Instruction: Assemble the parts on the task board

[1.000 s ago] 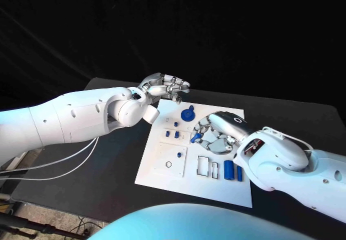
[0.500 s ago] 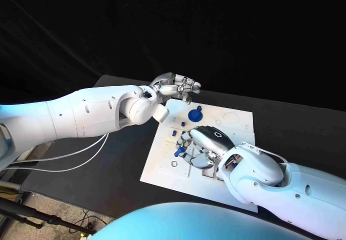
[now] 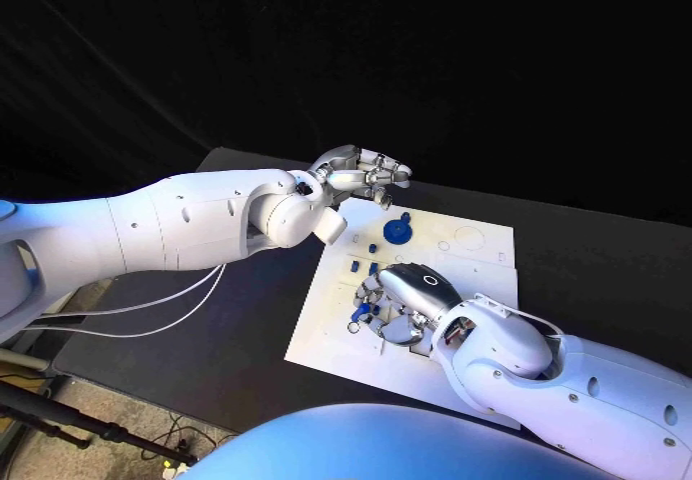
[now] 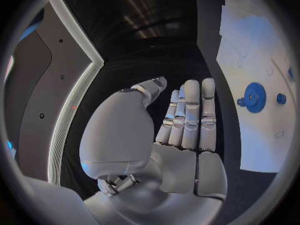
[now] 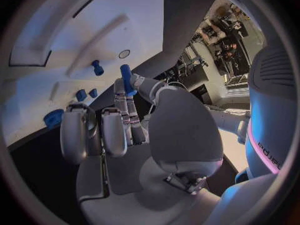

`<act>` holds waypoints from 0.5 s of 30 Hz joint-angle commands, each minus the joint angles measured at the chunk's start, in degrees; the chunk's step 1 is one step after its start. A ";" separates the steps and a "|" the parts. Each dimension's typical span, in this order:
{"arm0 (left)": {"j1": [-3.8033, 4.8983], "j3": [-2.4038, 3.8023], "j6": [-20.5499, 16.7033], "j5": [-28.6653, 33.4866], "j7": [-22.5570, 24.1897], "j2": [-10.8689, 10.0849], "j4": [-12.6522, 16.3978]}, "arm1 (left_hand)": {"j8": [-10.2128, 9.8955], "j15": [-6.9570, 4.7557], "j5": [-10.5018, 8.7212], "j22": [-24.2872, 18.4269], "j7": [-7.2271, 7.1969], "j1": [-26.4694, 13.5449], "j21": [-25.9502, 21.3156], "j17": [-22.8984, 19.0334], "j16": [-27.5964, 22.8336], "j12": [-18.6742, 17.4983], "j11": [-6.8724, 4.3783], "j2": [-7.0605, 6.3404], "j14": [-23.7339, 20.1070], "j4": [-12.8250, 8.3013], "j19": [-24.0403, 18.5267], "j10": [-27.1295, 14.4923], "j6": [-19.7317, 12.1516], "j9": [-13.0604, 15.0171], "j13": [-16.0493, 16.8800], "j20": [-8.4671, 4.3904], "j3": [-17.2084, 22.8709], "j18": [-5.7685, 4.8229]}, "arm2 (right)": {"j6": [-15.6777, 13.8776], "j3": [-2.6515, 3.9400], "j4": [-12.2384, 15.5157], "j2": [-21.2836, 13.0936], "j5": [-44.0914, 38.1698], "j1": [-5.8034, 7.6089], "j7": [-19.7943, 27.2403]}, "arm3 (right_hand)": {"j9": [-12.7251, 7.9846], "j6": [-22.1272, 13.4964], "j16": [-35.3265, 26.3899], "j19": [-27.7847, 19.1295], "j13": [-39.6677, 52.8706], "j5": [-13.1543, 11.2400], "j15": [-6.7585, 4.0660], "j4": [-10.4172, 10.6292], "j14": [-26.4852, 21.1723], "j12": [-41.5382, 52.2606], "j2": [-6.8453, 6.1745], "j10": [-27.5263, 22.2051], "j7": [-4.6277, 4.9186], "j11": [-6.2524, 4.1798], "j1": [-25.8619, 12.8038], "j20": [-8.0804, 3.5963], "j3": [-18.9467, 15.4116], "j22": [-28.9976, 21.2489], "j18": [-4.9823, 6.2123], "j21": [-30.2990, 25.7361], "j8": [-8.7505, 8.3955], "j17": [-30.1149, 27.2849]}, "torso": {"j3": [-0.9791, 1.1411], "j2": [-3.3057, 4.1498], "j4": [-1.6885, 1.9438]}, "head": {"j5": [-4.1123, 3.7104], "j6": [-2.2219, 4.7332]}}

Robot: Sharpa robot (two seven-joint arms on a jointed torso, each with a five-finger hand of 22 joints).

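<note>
Progress looks partial, judged from the head view: the task board point(image 3: 433, 250) carries a blue gear point(image 3: 397, 231) seated toward its twelve o'clock end, three small blue pegs point(image 3: 364, 268) near the middle, and at least one outlined recess at the one o'clock corner with nothing in it. The right hand point(image 3: 392, 303) hangs low over the board's nine o'clock half, pinching a short blue peg point(image 3: 358, 314) at its fingertips; that part is not yet placed. The left hand point(image 3: 361, 170) floats just past the board's eleven o'clock corner, fingers curled, with nothing visible in it. The right arm hides the board's six o'clock end, so what lies there I cannot tell.

Left wrist view: the left hand point(image 4: 181, 130) shows its fingers side by side and nearly straight, palm bare, holding nothing; the gear point(image 4: 254, 96) and a small blue part point(image 4: 282, 98) sit on the board beyond.

Right wrist view: the peg point(image 5: 127, 79) stands clamped between the right hand's thumb and a fingertip point(image 5: 120, 87), above the board, with several small blue pegs point(image 5: 97, 67) standing nearby. Which socket it belongs in is too small to make out.
</note>
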 commanded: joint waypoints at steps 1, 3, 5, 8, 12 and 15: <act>0.05 0.04 1.00 0.35 0.54 0.19 0.09 | 0.35 0.09 0.22 -0.05 0.09 -0.09 -0.25 -0.08 -0.13 0.30 0.01 0.22 0.12 -0.15 0.18 -0.45 -0.46 0.09 -0.06 0.08 0.29 0.69 | 1.77 -0.08 -0.46 0.30 -1.55 -0.34 0.07 | 1.59 -0.13 0.25 1.07 0.10 0.24 -0.13 -0.46 1.41 -0.33 0.00 -0.27 -0.08 0.21 -0.38 -0.40 0.02 11.50 -0.35 -0.09 0.21 -0.05 | -0.04 -0.02 -0.05 | 0.12 0.01; 0.05 0.04 1.02 0.35 0.52 0.23 0.09 | 0.35 0.09 0.22 -0.05 0.09 -0.09 -0.25 -0.08 -0.13 0.30 0.01 0.22 0.12 -0.15 0.18 -0.45 -0.46 0.09 -0.06 0.08 0.29 0.69 | 1.86 -0.13 -0.72 0.43 -1.66 -0.58 0.14 | 1.62 -0.14 0.24 1.06 0.11 0.24 -0.12 -0.46 1.40 -0.35 0.01 -0.27 -0.07 0.22 -0.43 -0.40 0.02 11.50 -0.35 -0.11 0.22 -0.09 | -0.03 -0.02 -0.04 | 0.05 0.01; 0.05 0.04 1.03 0.35 0.49 0.25 0.08 | 0.35 0.09 0.22 -0.05 0.09 -0.09 -0.25 -0.08 -0.13 0.30 0.01 0.22 0.12 -0.15 0.18 -0.45 -0.46 0.09 -0.06 0.08 0.29 0.69 | 1.91 -0.16 -0.87 0.47 -1.75 -0.72 0.20 | 1.64 -0.15 0.23 1.05 0.12 0.25 -0.11 -0.48 1.40 -0.36 0.00 -0.27 -0.07 0.23 -0.44 -0.39 0.03 11.49 -0.35 -0.12 0.23 -0.12 | 0.00 -0.04 -0.07 | 0.10 0.01; 0.05 0.04 0.98 0.35 0.41 0.26 0.06 | 0.35 0.09 0.22 -0.05 0.09 -0.09 -0.25 -0.08 -0.13 0.30 0.01 0.22 0.12 -0.15 0.18 -0.45 -0.46 0.09 -0.06 0.08 0.29 0.69 | 1.96 -0.19 -0.94 0.46 -1.89 -0.84 0.26 | 1.64 -0.15 0.23 1.05 0.12 0.25 -0.11 -0.48 1.40 -0.36 0.00 -0.27 -0.07 0.23 -0.44 -0.39 0.03 11.49 -0.35 -0.12 0.23 -0.12 | 0.02 -0.03 -0.07 | 0.17 0.01; 0.05 0.04 0.99 0.34 0.24 0.25 0.04 | 0.46 0.10 0.24 -0.08 0.11 -0.15 -0.24 -0.09 -0.09 0.34 0.03 0.24 0.15 -0.16 0.22 -0.51 -0.54 0.12 -0.08 0.08 0.29 0.68 | 1.99 -0.21 -0.87 0.42 -1.98 -0.97 0.33 | 1.67 -0.14 0.24 1.07 0.14 0.27 -0.11 -0.50 1.40 -0.36 0.01 -0.26 -0.07 0.23 -0.47 -0.39 0.04 11.51 -0.36 -0.06 0.25 -0.07 | 0.03 0.00 -0.09 | 0.13 0.01; 0.05 0.04 0.99 0.34 0.16 0.25 0.03 | 0.47 0.10 0.24 -0.09 0.12 -0.17 -0.24 -0.09 -0.08 0.34 0.03 0.24 0.15 -0.15 0.22 -0.52 -0.58 0.11 -0.08 0.08 0.29 0.68 | 1.98 -0.22 -0.71 0.42 -2.02 -1.05 0.42 | 1.67 -0.14 0.24 1.07 0.14 0.27 -0.11 -0.50 1.40 -0.36 0.01 -0.26 -0.07 0.23 -0.47 -0.39 0.04 11.51 -0.36 -0.06 0.25 -0.07 | 0.02 -0.01 -0.11 | 0.25 0.01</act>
